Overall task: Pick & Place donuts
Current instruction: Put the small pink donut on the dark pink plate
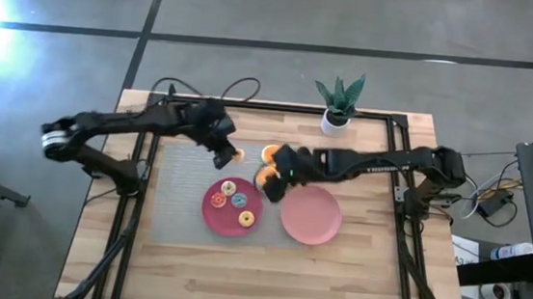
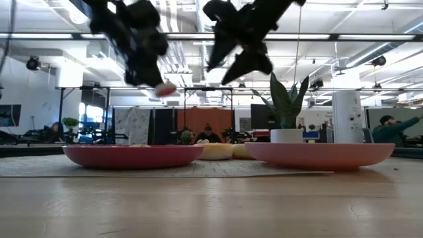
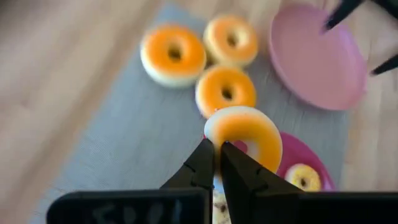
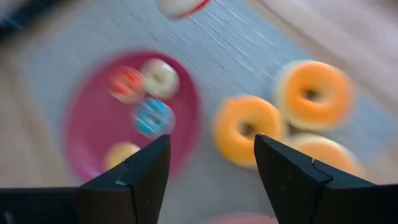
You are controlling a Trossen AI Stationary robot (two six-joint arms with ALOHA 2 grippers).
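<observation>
Starting on your left: your left gripper (image 1: 225, 153) is up off the table, just behind the magenta plate (image 1: 214, 214), and its fingers (image 3: 202, 165) are pinched tight on the rim of one of the bigger donuts (image 3: 247, 134). In the low view that held donut (image 2: 164, 88) hangs well above the plate, so it's clearly in the air.

The magenta plate itself has small donuts on it: the right wrist view shows four, a reddish one (image 4: 127, 84), a pale one (image 4: 160, 76), a blue one (image 4: 153, 116) and a yellow one (image 4: 120, 155).

Moving right, three more big orange donuts sit on the grey mat (image 1: 173, 166), bunched close together between the two plates' far edges (image 4: 247, 129).

Your right gripper (image 1: 275, 173) hovers right over that bunch with its fingers (image 4: 134, 177) partly open and nothing between them. The pink plate (image 1: 311, 215) just right of it has nothing on it.
</observation>
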